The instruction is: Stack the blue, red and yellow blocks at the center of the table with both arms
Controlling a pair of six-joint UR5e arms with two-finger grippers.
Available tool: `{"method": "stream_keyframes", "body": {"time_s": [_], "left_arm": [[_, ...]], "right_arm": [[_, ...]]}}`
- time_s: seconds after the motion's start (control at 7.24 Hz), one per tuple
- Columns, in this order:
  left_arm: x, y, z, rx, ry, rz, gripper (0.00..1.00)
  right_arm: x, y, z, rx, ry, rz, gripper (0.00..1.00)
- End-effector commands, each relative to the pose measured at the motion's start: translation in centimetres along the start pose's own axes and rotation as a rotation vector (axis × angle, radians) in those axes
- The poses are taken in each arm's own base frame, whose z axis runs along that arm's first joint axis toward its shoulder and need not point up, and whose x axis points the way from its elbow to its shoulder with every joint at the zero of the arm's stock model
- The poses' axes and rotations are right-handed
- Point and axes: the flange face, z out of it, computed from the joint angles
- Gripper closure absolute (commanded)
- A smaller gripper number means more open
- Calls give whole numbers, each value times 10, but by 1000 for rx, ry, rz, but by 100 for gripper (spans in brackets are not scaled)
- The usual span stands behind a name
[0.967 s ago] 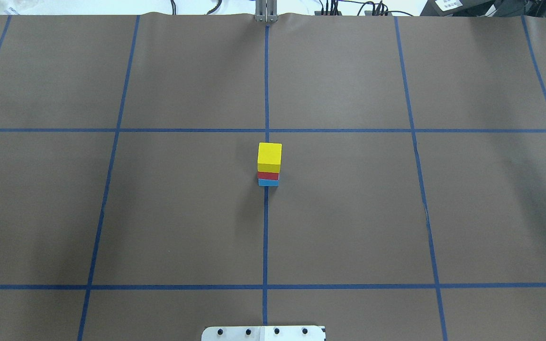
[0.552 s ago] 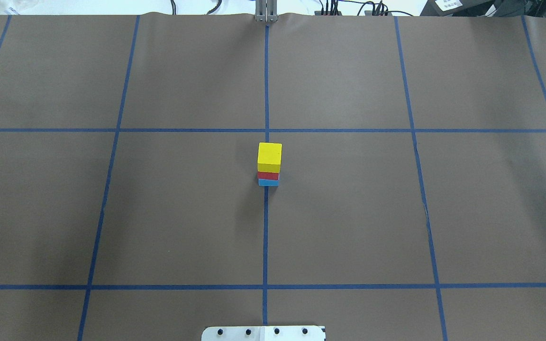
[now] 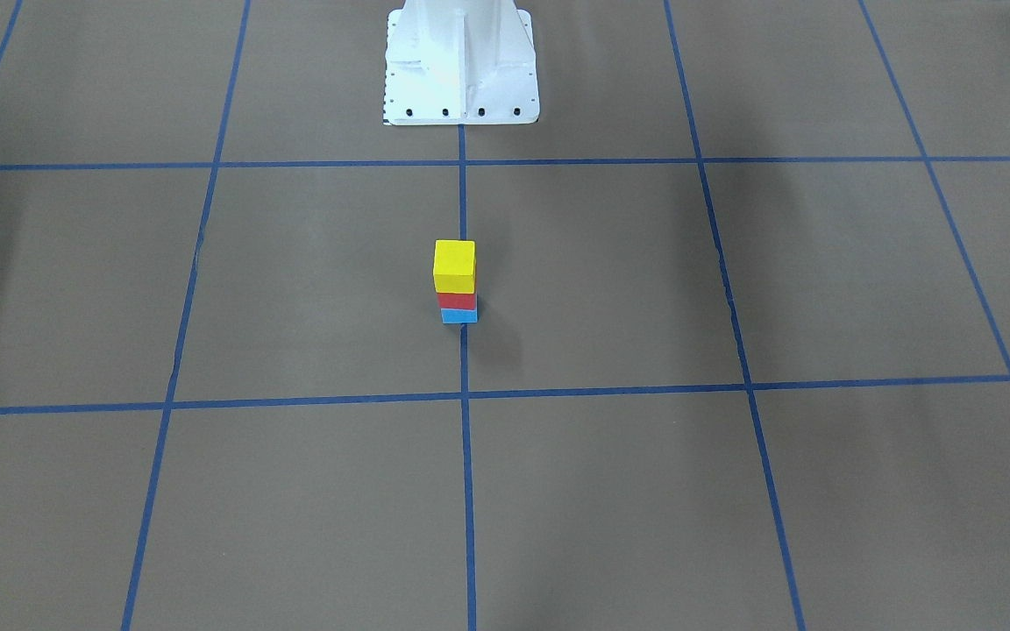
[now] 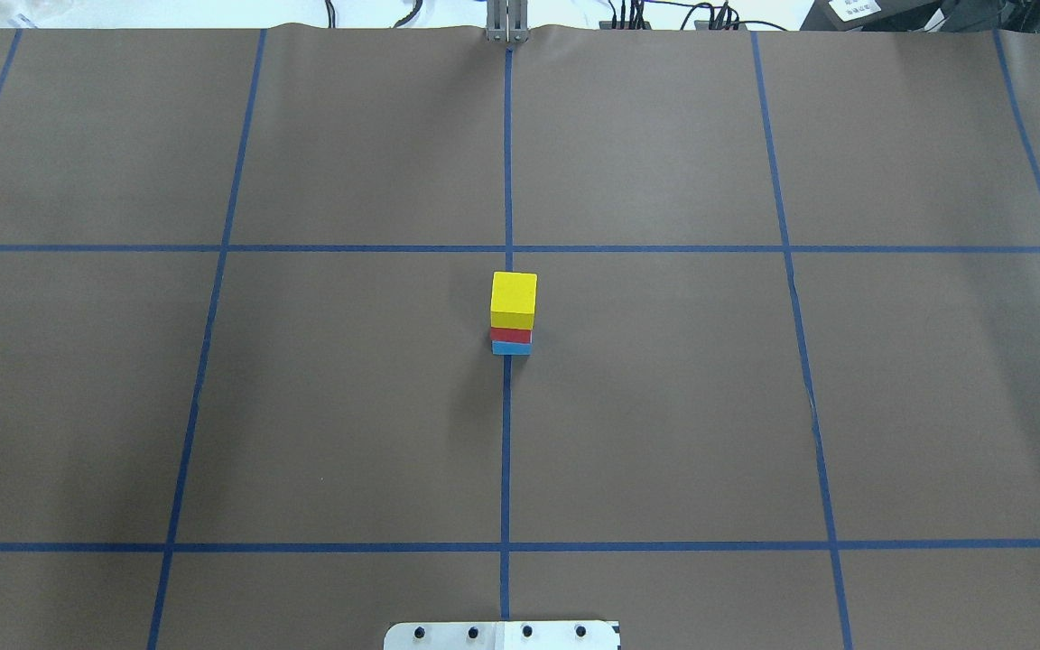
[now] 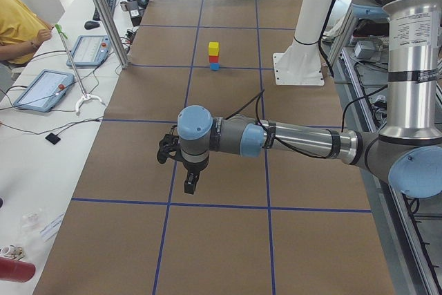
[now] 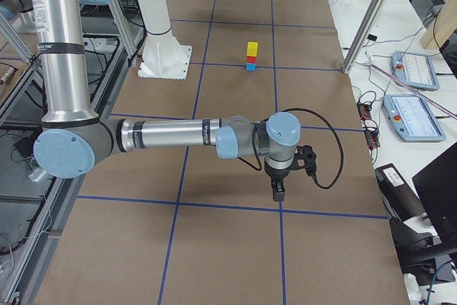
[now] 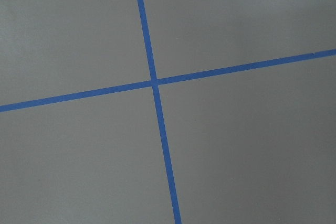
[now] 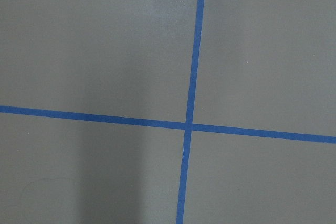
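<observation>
A yellow block [image 4: 514, 298] sits on a red block [image 4: 511, 335], which sits on a blue block [image 4: 511, 348], as one upright stack at the table's center on the middle tape line. The stack also shows in the front view [image 3: 454, 265] and small in both side views. My left gripper [image 5: 190, 184] hangs over the table far from the stack, toward the robot's left end. My right gripper [image 6: 278, 191] hangs likewise toward the right end. Both show only in side views, so I cannot tell if they are open or shut. Both wrist views show only brown paper and crossing blue tape.
A white post stands behind the stack. Blue tape lines grid the brown table cover. A side bench holds tablets [image 5: 43, 88] and cables, with a person in yellow [image 5: 17, 22]. A metal post [image 5: 103, 12] stands at the table's far edge.
</observation>
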Motion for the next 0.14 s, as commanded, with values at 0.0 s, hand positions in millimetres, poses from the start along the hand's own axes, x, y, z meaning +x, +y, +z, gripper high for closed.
{"method": "stream_keyframes", "body": {"time_s": [0.0], "left_arm": [[-5, 5, 5, -12, 0, -16, 0]], "right_arm": [[4, 4, 0, -1, 3, 7, 0]]}}
